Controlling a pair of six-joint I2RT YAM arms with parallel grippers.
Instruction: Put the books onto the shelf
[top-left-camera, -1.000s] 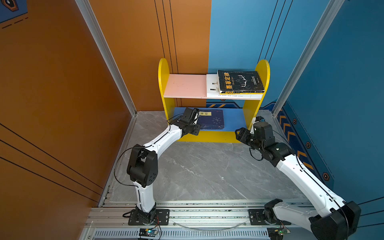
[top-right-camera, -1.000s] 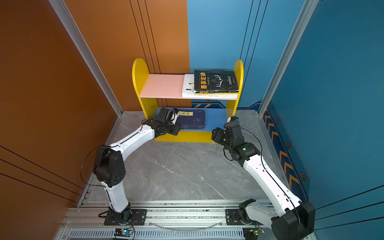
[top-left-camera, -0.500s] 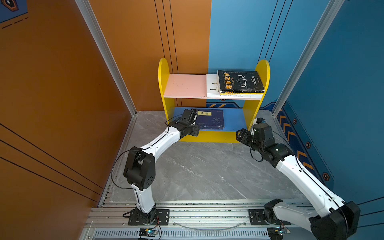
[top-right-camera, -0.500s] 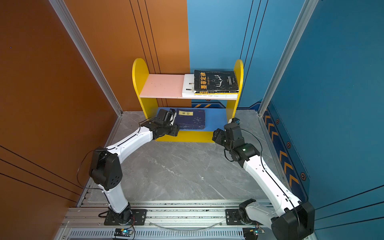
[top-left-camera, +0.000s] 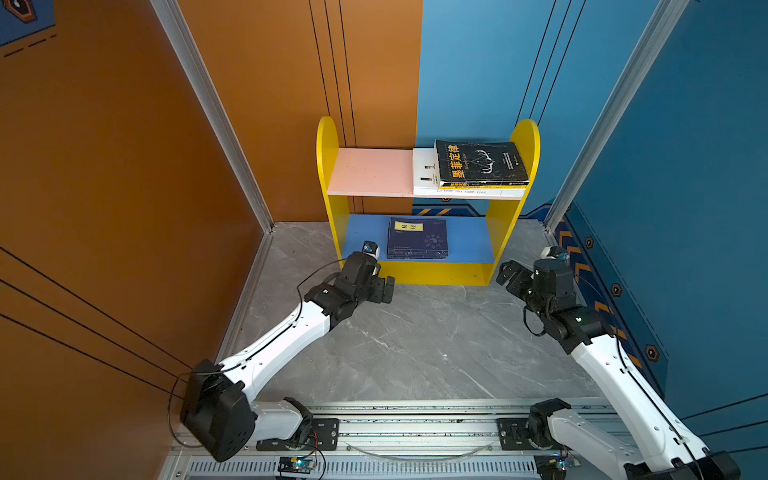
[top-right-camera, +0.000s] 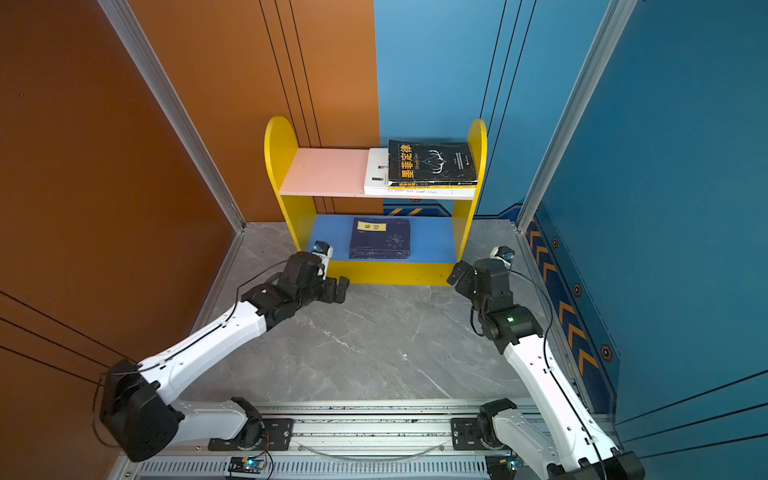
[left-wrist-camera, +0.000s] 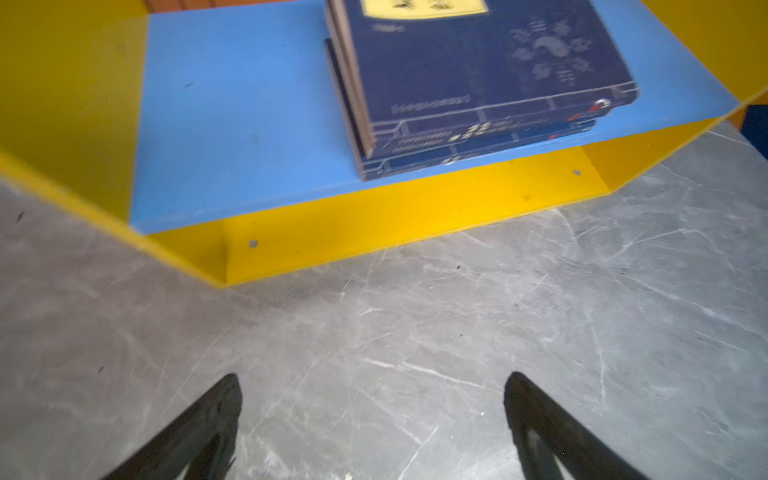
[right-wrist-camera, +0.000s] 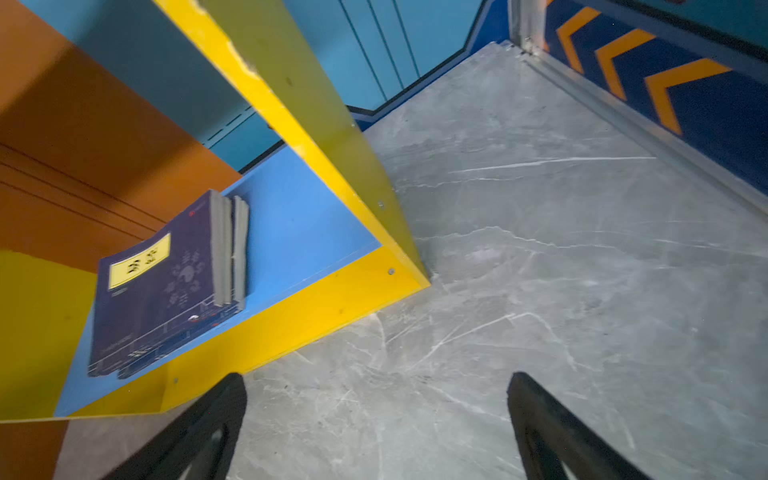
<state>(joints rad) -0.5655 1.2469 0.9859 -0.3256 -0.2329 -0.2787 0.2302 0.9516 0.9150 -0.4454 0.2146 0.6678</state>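
Left fingers (left-wrist-camera: 199, 428) and right fingers (right-wrist-camera: 216, 403) are hovering spread wide, holding nothing.
Navy books (top-left-camera: 417, 239) are lying just ahead, between both pairs, on the shelf's (top-left-camera: 436, 274) blue board (top-left-camera: 469, 241); a black book (top-left-camera: 482, 162) is topping a white book (top-left-camera: 424, 166) higher up.

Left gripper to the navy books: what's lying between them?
Left wrist view: only bare grey floor, the yellow base strip and the front of the blue board lie between the left gripper and the navy books.
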